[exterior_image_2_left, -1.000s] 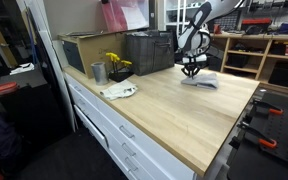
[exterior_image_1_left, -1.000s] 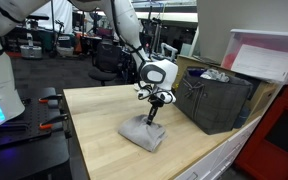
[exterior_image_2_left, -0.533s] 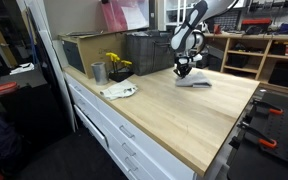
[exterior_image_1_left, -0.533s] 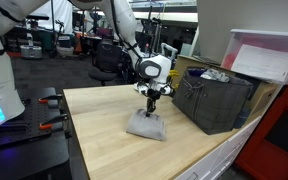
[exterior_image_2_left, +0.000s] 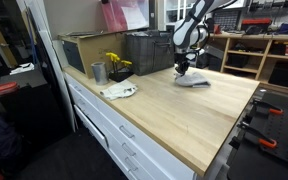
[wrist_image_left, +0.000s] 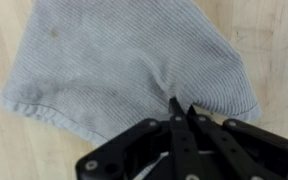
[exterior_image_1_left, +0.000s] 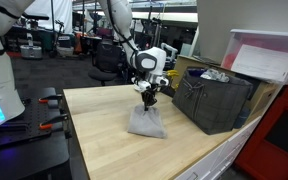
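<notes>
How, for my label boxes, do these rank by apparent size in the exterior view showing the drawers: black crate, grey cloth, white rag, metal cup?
1. black crate
2. grey cloth and white rag: they look alike, and the rag lies nearer the camera, so unranked
3. metal cup

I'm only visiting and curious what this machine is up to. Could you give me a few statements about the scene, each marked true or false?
1. The pincer is shut on a grey cloth. True.
2. The tabletop is glass. False: it is wood.
3. A dark crate stands on the tabletop near the cloth. True.
4. The whole cloth hangs in the air. False: most of it rests on the tabletop, and only the pinched part is raised.
5. The flowers are red. False: they are yellow.
</notes>
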{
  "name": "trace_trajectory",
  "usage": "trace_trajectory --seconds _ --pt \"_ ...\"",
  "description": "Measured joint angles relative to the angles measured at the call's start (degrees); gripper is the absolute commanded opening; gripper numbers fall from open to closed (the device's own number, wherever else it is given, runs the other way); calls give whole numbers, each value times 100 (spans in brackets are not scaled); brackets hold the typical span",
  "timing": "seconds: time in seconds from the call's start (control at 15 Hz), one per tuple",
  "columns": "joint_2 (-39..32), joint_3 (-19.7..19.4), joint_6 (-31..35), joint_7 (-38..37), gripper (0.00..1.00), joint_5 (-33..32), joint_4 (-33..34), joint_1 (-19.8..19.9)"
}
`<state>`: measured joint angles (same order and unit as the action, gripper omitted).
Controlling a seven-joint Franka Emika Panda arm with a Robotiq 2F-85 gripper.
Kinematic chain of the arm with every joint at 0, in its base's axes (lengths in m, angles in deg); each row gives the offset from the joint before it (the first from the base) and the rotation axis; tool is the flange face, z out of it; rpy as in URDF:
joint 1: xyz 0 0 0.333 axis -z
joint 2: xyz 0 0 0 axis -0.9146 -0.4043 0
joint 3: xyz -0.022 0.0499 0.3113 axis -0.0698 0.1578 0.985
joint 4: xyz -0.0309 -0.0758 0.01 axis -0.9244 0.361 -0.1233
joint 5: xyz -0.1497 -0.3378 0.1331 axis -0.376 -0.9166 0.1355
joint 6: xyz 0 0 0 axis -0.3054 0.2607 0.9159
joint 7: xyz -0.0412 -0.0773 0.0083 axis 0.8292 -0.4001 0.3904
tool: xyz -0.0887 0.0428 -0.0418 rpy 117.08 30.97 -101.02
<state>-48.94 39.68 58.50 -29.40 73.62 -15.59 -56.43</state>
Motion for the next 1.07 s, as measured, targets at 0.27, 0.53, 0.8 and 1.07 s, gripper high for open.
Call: trace_trajectory --seconds 0.27,0.53,0.8,1.07 --pt "456 277 282 1180 1 -133 -558 248" --pt "704 758 556 2248 1 -98 -857 610" --pt "747 1099 733 2464 1 114 -814 752" --pt "746 1164 760 2463 31 181 -697 704"
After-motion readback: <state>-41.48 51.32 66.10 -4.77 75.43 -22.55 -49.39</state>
